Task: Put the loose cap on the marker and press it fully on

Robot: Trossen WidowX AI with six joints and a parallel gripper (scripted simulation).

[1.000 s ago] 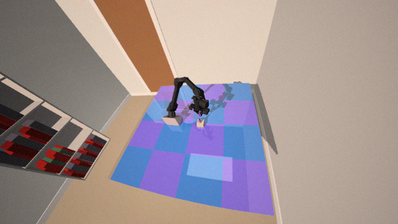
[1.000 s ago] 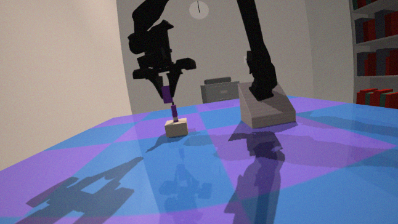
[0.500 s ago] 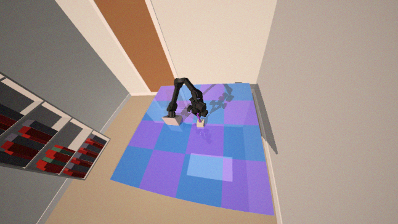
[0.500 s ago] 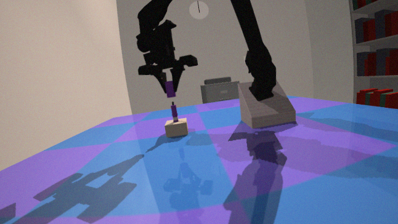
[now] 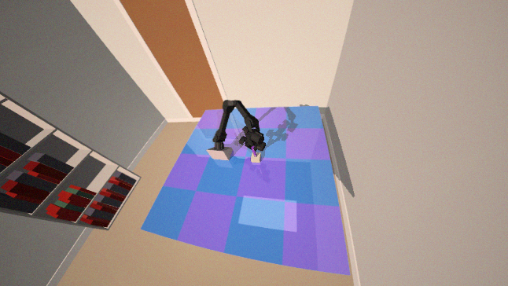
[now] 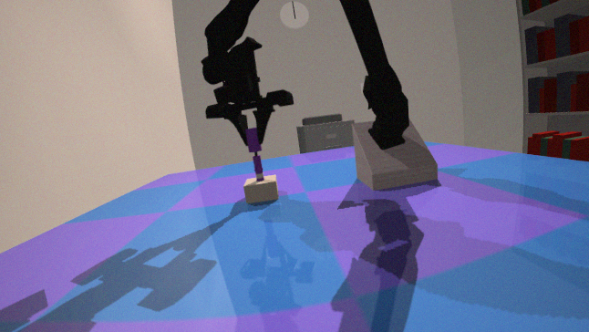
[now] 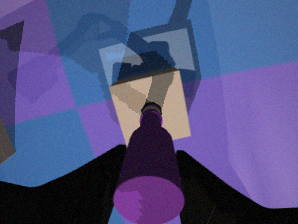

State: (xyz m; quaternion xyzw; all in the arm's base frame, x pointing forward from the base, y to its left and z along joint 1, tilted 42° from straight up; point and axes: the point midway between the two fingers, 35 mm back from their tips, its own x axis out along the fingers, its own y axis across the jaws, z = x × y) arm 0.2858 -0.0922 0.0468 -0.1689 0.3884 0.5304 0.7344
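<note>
The gripper (image 6: 252,132) pinches the purple cap (image 6: 252,140), narrowly parted, directly above the marker (image 6: 258,168) in its holder block (image 6: 261,190).

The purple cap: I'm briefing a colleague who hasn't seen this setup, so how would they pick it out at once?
Start at the checkered blue and purple table top and find the small beige holder block with the thin purple marker standing in it. Directly above the marker, the black gripper pinches the purple cap, thicker than the marker.
</note>
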